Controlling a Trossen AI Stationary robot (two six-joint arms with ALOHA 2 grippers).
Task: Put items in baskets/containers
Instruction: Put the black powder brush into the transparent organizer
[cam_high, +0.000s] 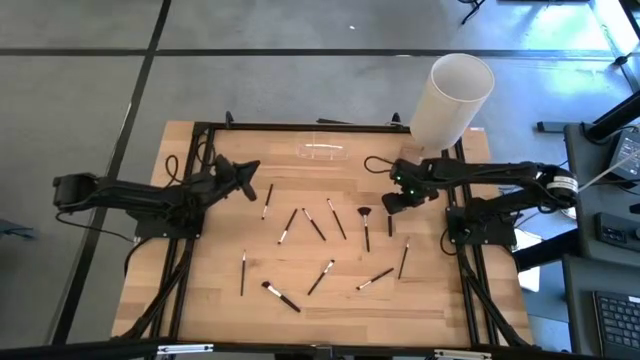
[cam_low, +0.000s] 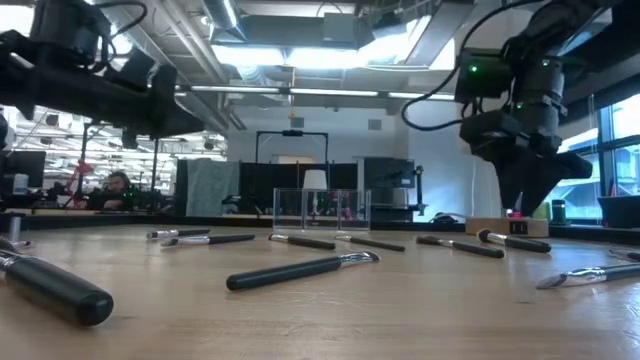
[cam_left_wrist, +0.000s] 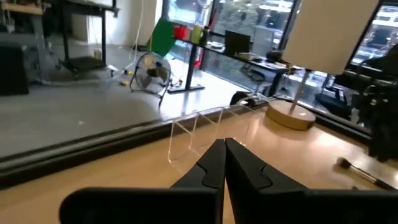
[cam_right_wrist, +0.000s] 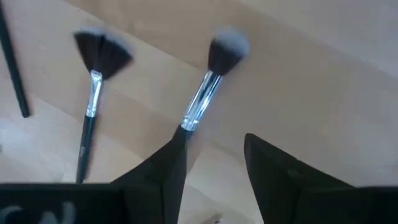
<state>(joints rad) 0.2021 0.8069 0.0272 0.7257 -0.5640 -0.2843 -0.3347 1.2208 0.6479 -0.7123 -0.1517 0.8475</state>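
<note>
- In the high view I see the wooden surface (cam_high: 210, 300) at centre frame, with about a dozen makeup brushes (cam_high: 322, 250) scattered across its middle and lower part.
- Their long axes vary. The fan brush (cam_high: 365, 226) and the brush at lower left (cam_high: 242, 272) run nearly straight up and down the frame. The others lie on diagonals, such as the one at bottom centre (cam_high: 281, 296) and the one right of centre (cam_high: 376, 279).
- The fan brush has its splayed bristles toward the top of the frame and its handle toward the bottom.
- The clear holder (cam_high: 322, 152) stands at upper centre of the surface, near the far edge and apart from every brush. In the low view it shows as faint glassy walls (cam_low: 320, 210) behind the row of brushes.
- The tall white cylinder (cam_high: 452, 98) stands at the upper right corner.
- My right pincer (cam_high: 392, 204) hangs right of centre, just beside the fan brush, and it is spread and holds nothing.
- In the right wrist view its two dark fingers (cam_right_wrist: 165, 171) stand apart. A round-tipped brush (cam_right_wrist: 208, 81) runs out from beside one of them, with the fan brush (cam_right_wrist: 93, 93) alongside.
- My left pincer (cam_high: 253, 167) sits left of centre, pointing toward the holder. In the left wrist view its fingers (cam_left_wrist: 214, 163) are pressed together, with the holder (cam_left_wrist: 205, 127) ahead.
</note>
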